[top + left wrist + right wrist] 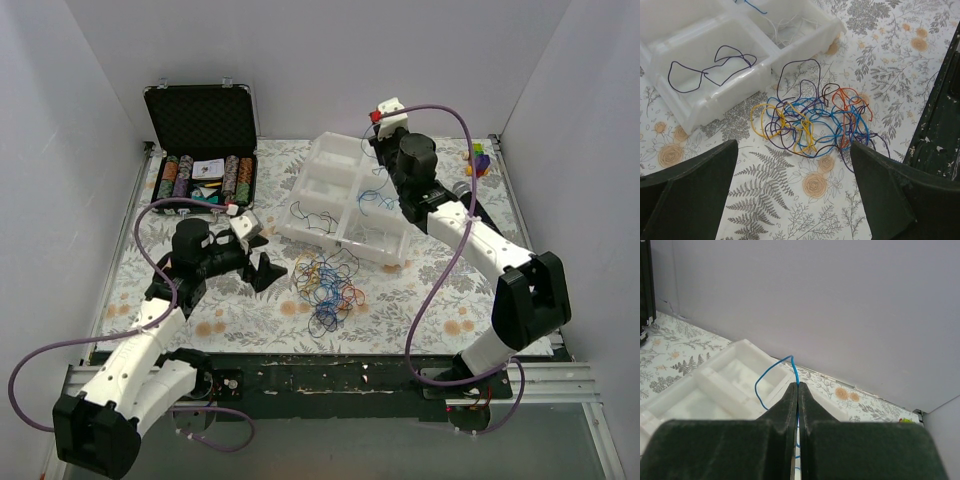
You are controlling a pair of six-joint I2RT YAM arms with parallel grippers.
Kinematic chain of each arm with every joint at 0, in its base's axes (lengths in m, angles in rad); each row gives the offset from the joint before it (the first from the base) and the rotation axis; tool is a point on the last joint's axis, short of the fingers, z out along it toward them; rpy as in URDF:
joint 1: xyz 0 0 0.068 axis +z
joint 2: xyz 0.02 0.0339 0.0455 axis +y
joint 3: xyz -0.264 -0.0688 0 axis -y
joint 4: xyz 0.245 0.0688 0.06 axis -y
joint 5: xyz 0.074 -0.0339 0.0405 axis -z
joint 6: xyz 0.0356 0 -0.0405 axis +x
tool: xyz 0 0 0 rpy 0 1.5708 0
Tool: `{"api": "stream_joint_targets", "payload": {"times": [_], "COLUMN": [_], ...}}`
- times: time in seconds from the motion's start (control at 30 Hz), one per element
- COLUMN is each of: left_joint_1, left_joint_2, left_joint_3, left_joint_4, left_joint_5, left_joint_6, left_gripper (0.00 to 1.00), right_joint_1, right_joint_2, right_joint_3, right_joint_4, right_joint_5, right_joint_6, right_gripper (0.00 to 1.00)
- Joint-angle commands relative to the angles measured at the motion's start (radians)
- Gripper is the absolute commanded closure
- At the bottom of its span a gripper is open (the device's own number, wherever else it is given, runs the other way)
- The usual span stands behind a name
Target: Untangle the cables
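The cables [328,285] lie as a tangle of blue, yellow, orange and purple loops [815,122] on the flowered cloth in the middle of the table. My left gripper [262,265] is just left of the tangle and well above the cloth. It stands open [794,150], with bare cloth between its fingers and the tangle just beyond the tips. My right gripper [381,150] is raised over the white compartment tray [330,190] and is shut [797,385] on a single blue cable [755,386], which hangs down toward the tray [372,195].
One tray compartment [720,95] holds a lone purple cable [710,67]. An open black case of poker chips [205,150] stands at the back left. A small coloured toy [480,160] sits at the back right. White walls close in three sides.
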Motion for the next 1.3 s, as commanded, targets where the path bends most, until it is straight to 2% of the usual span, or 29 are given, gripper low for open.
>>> {"api": "stream_joint_targets", "payload": {"times": [0.0, 0.2, 0.43, 0.63, 0.83, 1.1, 1.27], "left_joint_1": [0.003, -0.017, -0.081, -0.12, -0.147, -0.2, -0.216], "left_joint_2": [0.046, 0.136, 0.247, 0.296, 0.396, 0.451, 0.437], "left_joint_3": [-0.036, -0.071, -0.089, -0.09, -0.06, -0.07, -0.045], "left_joint_4": [0.084, 0.11, 0.17, 0.231, 0.221, 0.299, 0.285], "left_joint_5": [0.01, 0.056, 0.027, -0.066, -0.183, -0.229, -0.246], "left_joint_6": [0.029, 0.087, 0.097, 0.055, 0.032, -0.001, 0.011], "left_gripper": [0.05, 0.02, 0.02, 0.02, 0.04, 0.06, 0.08], "right_joint_1": [-0.008, -0.024, -0.031, -0.036, -0.036, -0.036, -0.036], "right_joint_2": [-0.078, -0.115, -0.125, -0.133, -0.151, -0.167, -0.164], "right_joint_3": [-0.005, 0.031, 0.071, -0.014, -0.1, -0.176, -0.219], "right_joint_4": [0.108, 0.119, 0.101, 0.102, 0.113, 0.109, 0.075], "right_joint_5": [0.016, 0.002, -0.005, -0.002, -0.007, 0.013, 0.024], "right_joint_6": [0.008, 0.014, 0.005, 0.037, 0.074, 0.072, 0.091], "right_gripper": [0.99, 0.99, 0.99, 0.99, 0.99, 0.99, 0.99]}}
